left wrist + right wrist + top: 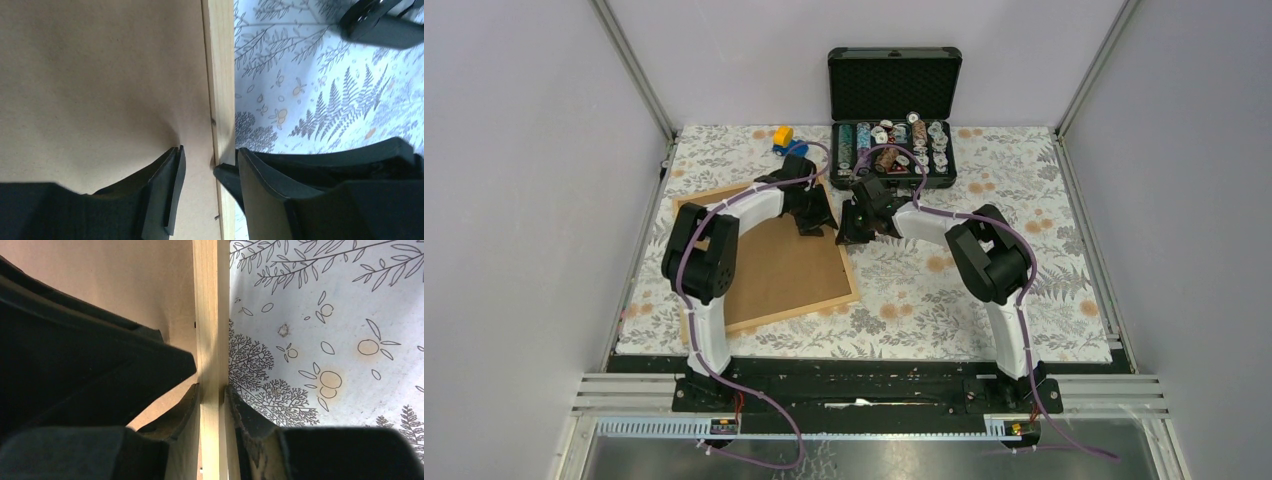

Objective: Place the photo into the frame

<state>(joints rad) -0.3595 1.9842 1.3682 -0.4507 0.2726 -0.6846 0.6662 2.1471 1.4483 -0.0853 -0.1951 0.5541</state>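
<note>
The frame [774, 315] of light wood lies flat on the left half of the table, with a plain brown backing sheet [769, 262] filling it. The photo is not in view. My right gripper [849, 232] is shut on the frame's right rail [205, 300], one finger on each side [211, 387]. My left gripper [819, 222] is open just beside it and straddles the same rail [220, 75]. Its left finger [170, 170] is above the backing sheet [100, 75], and its other finger is outside the rail [208, 150].
An open black case [894, 85] with stacks of poker chips stands at the back centre. A yellow and blue toy [782, 138] lies at the back left. A floral cloth [984, 290] covers the table. Metal posts and grey walls close the sides.
</note>
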